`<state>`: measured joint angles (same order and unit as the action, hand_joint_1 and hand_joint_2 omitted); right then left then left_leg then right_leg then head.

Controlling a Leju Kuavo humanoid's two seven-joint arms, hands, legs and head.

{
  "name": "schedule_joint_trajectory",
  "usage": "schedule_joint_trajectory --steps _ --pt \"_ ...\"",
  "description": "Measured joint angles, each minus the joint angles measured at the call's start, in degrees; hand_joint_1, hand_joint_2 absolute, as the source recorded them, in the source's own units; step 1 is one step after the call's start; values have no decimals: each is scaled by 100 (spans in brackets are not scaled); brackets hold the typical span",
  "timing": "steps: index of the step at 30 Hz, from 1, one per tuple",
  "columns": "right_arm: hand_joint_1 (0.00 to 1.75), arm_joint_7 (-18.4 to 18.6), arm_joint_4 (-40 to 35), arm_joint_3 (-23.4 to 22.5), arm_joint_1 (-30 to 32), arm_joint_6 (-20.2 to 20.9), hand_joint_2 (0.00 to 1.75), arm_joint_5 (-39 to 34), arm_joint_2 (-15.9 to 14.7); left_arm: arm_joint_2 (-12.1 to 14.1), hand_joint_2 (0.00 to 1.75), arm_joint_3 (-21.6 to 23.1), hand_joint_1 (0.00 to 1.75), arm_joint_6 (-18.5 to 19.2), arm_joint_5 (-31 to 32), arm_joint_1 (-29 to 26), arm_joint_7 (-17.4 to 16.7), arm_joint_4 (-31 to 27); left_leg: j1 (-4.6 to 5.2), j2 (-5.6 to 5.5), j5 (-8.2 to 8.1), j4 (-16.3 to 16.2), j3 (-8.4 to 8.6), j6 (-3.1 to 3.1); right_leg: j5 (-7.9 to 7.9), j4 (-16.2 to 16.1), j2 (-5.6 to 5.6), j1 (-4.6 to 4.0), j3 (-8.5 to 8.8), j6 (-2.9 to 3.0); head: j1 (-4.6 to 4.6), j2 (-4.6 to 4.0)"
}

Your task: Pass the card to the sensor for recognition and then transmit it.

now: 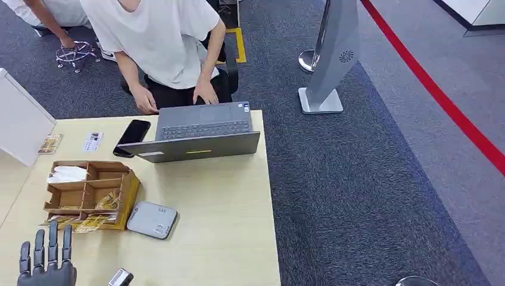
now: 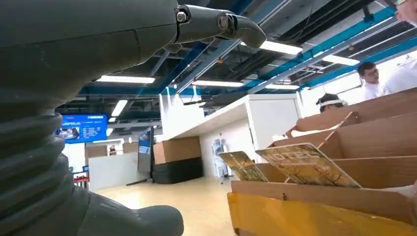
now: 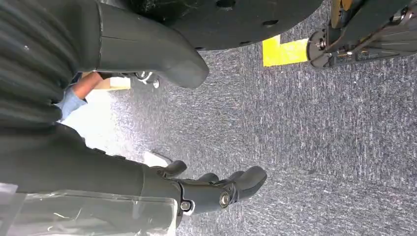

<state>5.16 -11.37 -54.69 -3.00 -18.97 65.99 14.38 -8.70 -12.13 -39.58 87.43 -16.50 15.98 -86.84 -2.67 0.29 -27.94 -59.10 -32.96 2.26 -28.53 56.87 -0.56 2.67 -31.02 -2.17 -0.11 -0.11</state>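
Note:
A wooden organiser box (image 1: 89,192) stands on the left of the light table (image 1: 232,238), with patterned cards (image 1: 107,201) leaning in its front compartments. Just to its right lies the flat grey sensor (image 1: 152,220). My left hand (image 1: 46,263) is at the table's near left edge, short of the box, fingers straight and apart, holding nothing. In the left wrist view, the left hand (image 2: 88,49) is low over the table, and the cards (image 2: 307,164) stick up from the box (image 2: 314,216) just ahead. My right hand (image 3: 216,189) hangs over the grey carpet, loosely spread and empty.
A person sits at the table's far side behind a grey laptop (image 1: 202,134), with a black phone (image 1: 132,136) beside it. Two small cards (image 1: 50,143) lie at the far left near a white panel (image 1: 21,122). A grey floor stand (image 1: 330,59) rises on the right.

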Motion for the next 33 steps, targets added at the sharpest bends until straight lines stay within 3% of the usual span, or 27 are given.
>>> schedule_joint_trajectory --steps 10,20,33 --pt "0 0 0 0 0 11 175 48 0 -304 175 -839 0 0 -107 398 933 389 0 -1 1 0 1 0 0 0 1 0 1 0 0 0" --pt "0 0 0 0 -1 37 175 120 0 -568 175 -1475 0 0 -79 789 1250 671 0 -1 1 0 2 0 0 0 1 0 2 0 0 0" --pt "0 0 0 0 -2 39 175 219 -2 -653 175 -1882 0 0 -111 1087 1432 872 0 -2 1 0 3 0 1 0 1 0 3 0 0 0"
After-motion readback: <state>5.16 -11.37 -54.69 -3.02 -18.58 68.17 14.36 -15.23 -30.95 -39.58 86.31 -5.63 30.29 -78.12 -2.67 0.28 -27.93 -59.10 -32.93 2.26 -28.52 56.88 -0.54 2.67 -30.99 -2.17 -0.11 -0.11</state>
